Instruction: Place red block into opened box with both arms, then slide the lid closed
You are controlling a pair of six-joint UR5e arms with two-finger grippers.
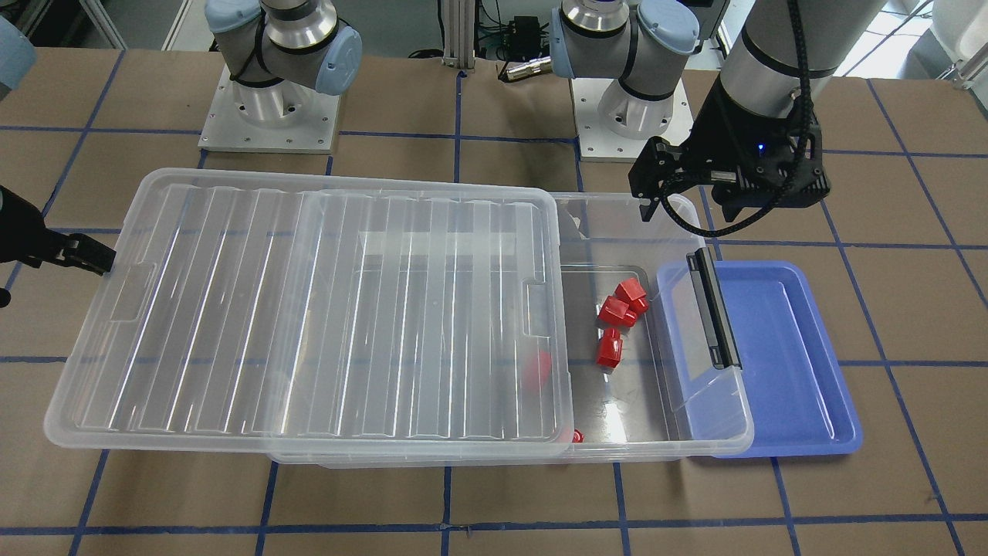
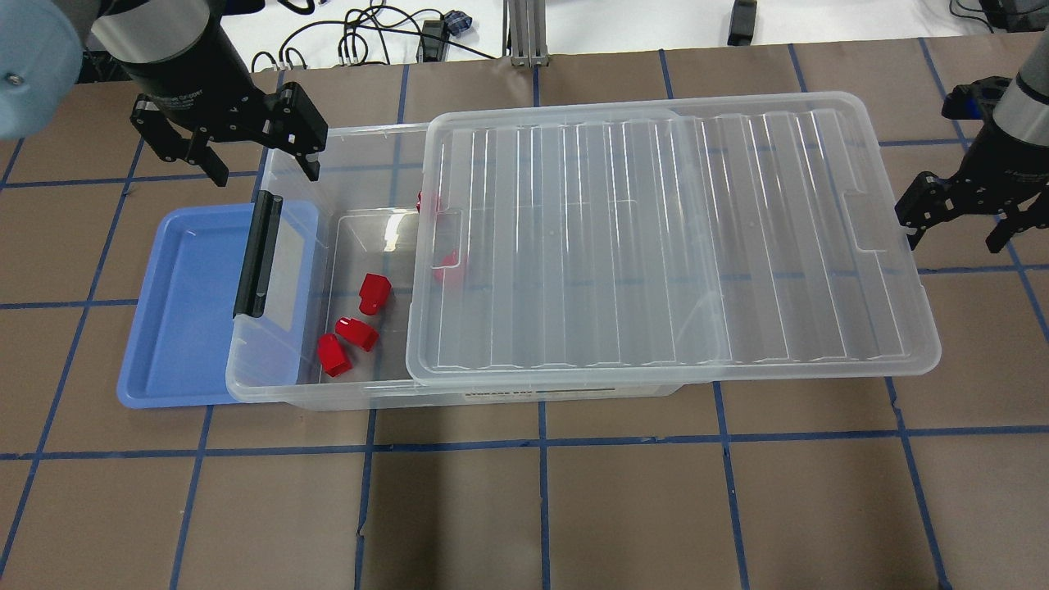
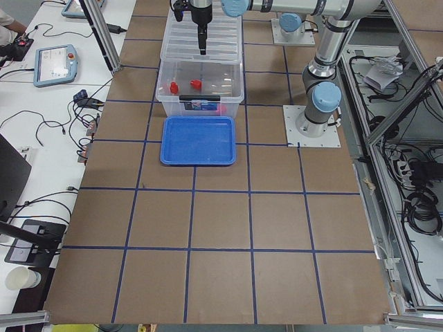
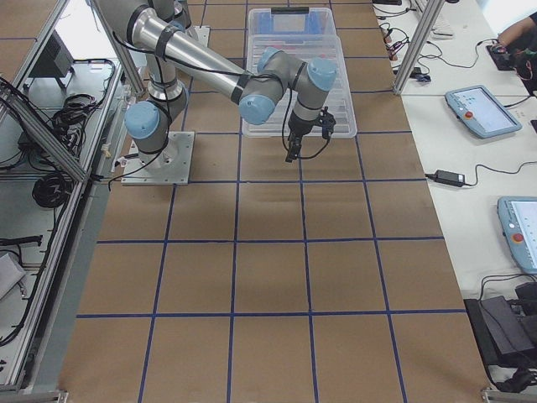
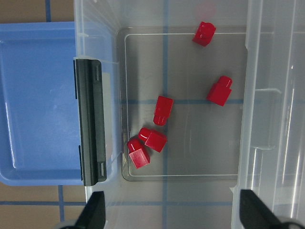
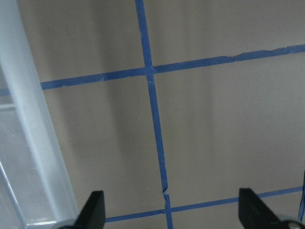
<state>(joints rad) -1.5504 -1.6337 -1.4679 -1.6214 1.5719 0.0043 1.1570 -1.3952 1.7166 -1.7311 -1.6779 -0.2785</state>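
Several red blocks lie in the uncovered end of the clear box (image 2: 279,392), three of them close together (image 2: 357,333) (image 1: 616,311) (image 5: 152,139). Two more show through or beside the lid's edge (image 2: 449,266). The ribbed clear lid (image 2: 672,246) (image 1: 309,309) sits slid toward my right and overhangs that end of the box. My left gripper (image 2: 264,170) (image 1: 687,208) (image 5: 174,214) hangs open and empty over the box's far rim near the black handle (image 2: 258,254). My right gripper (image 2: 957,238) (image 6: 171,212) stands open just off the lid's right short end, holding nothing.
A blue tray (image 2: 180,311) (image 1: 787,355) lies under and beyond the box's handle end. Both arm bases (image 1: 270,116) stand on the robot's side of the table. Blue tape lines cross the brown table top.
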